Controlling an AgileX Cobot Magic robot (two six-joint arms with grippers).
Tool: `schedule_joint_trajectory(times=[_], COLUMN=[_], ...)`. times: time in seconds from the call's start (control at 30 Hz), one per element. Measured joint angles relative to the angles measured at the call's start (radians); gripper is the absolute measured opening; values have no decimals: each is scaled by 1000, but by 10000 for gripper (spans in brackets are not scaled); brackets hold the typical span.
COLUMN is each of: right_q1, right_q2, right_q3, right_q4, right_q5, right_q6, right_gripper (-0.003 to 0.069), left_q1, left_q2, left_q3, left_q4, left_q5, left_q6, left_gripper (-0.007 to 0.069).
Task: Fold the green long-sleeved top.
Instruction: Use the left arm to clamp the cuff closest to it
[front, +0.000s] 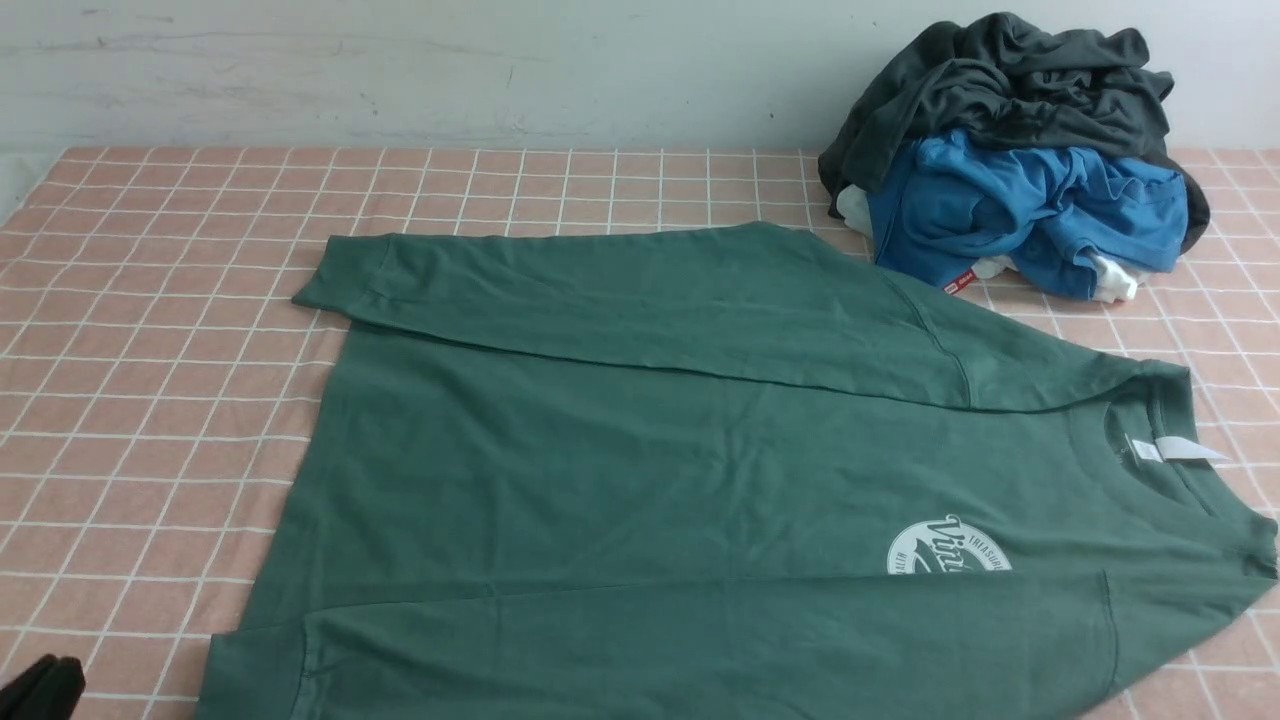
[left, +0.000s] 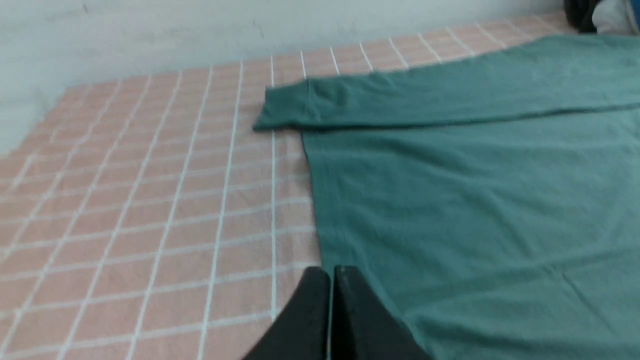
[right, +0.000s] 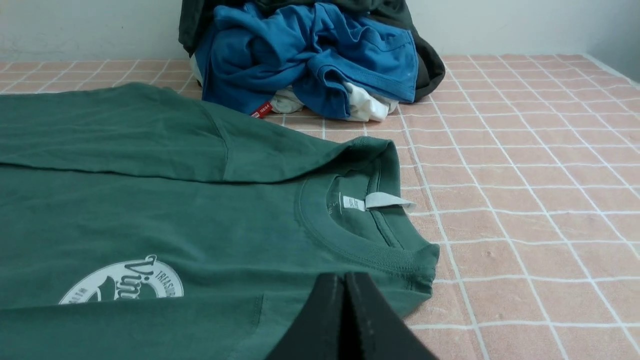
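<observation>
The green long-sleeved top (front: 640, 470) lay flat on the pink checked tablecloth (front: 150, 300), filling the centre down to six o'clock, neck toward three, hem toward nine. Its far sleeve (front: 620, 290) was folded in along the twelve o'clock edge and its near sleeve (front: 650, 650) along six, apparently squaring the garment for a crosswise fold. The near sleeve half-covered the white round logo (front: 945, 550). The cloth looked a soft, matte knit, lightly creased, with a ribbed collar (right: 360, 250) and a white neck label (front: 1185, 448) poking out. The left gripper (left: 331, 272) sat at seven o'clock off the hem corner, jaws pressed together on nothing. The right gripper (right: 345, 277) hovered by the near shoulder toward five, likewise closed and empty. At one o'clock a crumpled blue garment (front: 1020, 210) sat under a charcoal garment (front: 1000, 80).
</observation>
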Motion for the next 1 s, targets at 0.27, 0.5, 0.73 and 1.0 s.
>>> schedule_joint_trajectory(times=[0.27,0.5,0.73,1.0], right_q1=[0,-4,-6,73], right_q2=[0,0,196,510], right_q3=[3,2,-304,-468], right_q4=[-1,3,-326,-336], right_q5=[-554,-823,-447,146], right_q6=[29,183,298,332], right_gripper=[-10,-10,-10,-10], left_q1=[0,0,0,0], left_q2=[0,11,464,1096], left_q3=[0,-44,-560,-739], left_q4=[-19,-97,-107,-146], left_q5=[-315,-577,-54,378], left_q6=[-44,-245,-208,-110], left_gripper=[-1,-1,-3,20])
